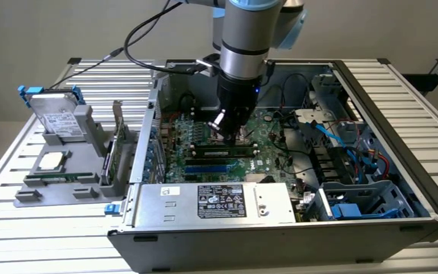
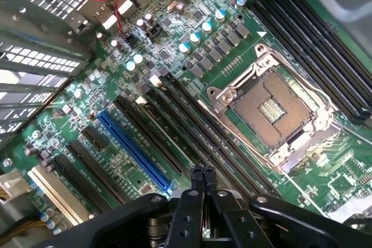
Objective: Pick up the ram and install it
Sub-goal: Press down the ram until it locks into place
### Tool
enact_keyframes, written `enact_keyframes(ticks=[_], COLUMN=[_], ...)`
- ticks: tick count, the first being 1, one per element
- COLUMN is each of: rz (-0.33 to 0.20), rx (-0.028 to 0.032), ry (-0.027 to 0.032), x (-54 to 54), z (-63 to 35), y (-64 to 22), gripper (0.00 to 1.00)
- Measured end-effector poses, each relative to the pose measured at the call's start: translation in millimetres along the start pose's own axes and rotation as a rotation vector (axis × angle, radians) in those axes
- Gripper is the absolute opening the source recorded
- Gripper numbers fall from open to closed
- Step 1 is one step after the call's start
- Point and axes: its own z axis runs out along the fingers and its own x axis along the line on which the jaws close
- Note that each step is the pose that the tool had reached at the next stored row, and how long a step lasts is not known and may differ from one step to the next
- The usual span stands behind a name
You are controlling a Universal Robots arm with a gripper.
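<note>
The end effector (image 1: pixel 227 123) hangs inside the open computer case (image 1: pixel 401 188), low over the green motherboard (image 2: pixel 232 62), its black fingertips (image 2: pixel 203 173) pressed together with nothing between them. The ram (image 1: pixel 220 152), a thin stick with black chips, lies in a long black slot near the board's middle, directly beneath. I judge the seating step in hand; finishing calls for even downward pressure.

The arm (image 1: pixel 246 40) is cut off by the exterior view's top edge, and its pincer (image 1: pixel 225 123) hides part of the board (image 1: pixel 203 137) beneath it. In the wrist view, the pincer (image 2: pixel 202 172) is cropped at its base, and the black slots (image 2: pixel 314 45) beyond it run past the frame's edge.
</note>
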Motion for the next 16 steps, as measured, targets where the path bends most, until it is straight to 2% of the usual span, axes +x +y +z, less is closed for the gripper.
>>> enact_keyframes(ticks=[4,5,16], rz=[0.049,0.072,0.190], rx=[0.0046,0.0069,0.0256], ry=[-0.0086,-0.0125,-0.0409], x=[0.0,0.0,-0.1], z=[0.0,0.0,0.0], y=[0.0,0.0,0.1], gripper=[0.10,0.10,0.10])
